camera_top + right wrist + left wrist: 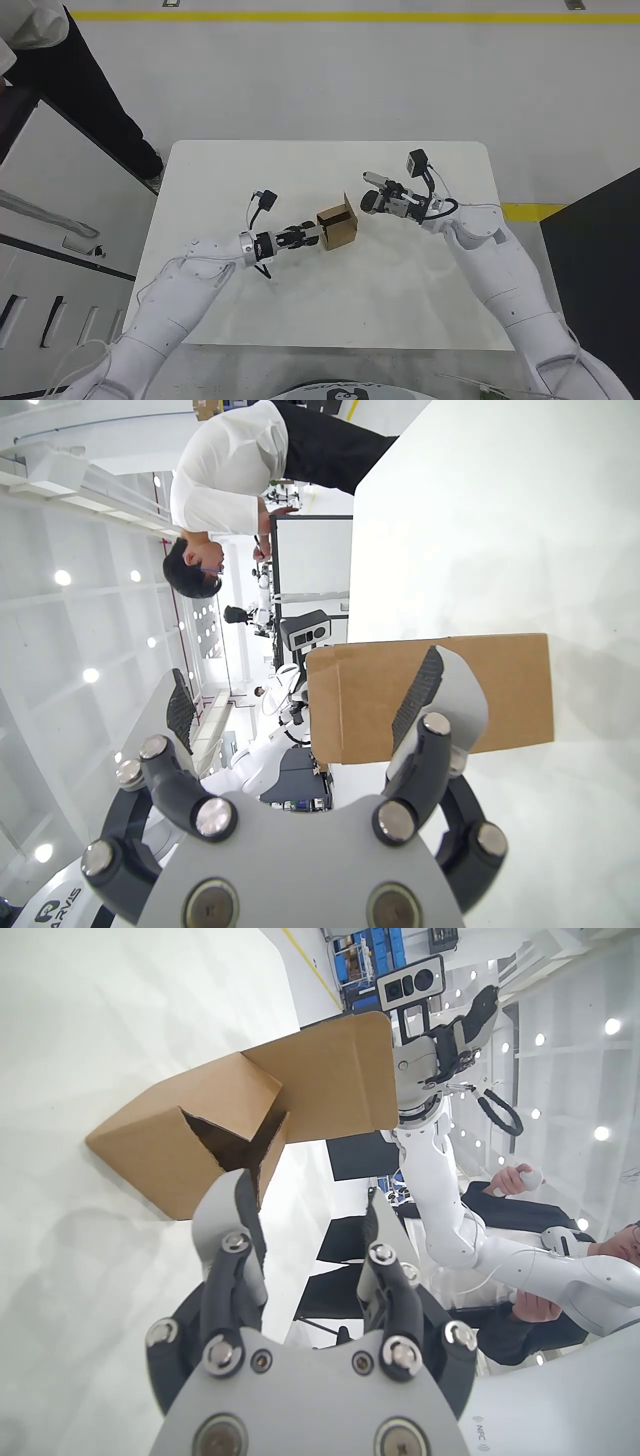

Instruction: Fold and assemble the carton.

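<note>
Left wrist view: carton (165, 1138) flaps ajar; right wrist: plain wall; left fingers (220, 1213), right fingers (442, 692) spread.

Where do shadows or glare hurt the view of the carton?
Top view: even light, the carton casts hardly any shadow. Left wrist view: the carton's opening is dark inside, with a faint shadow on the table next to it. Right wrist view: soft shadow on the table beside the carton; the ceiling lights glare only in the background.
</note>
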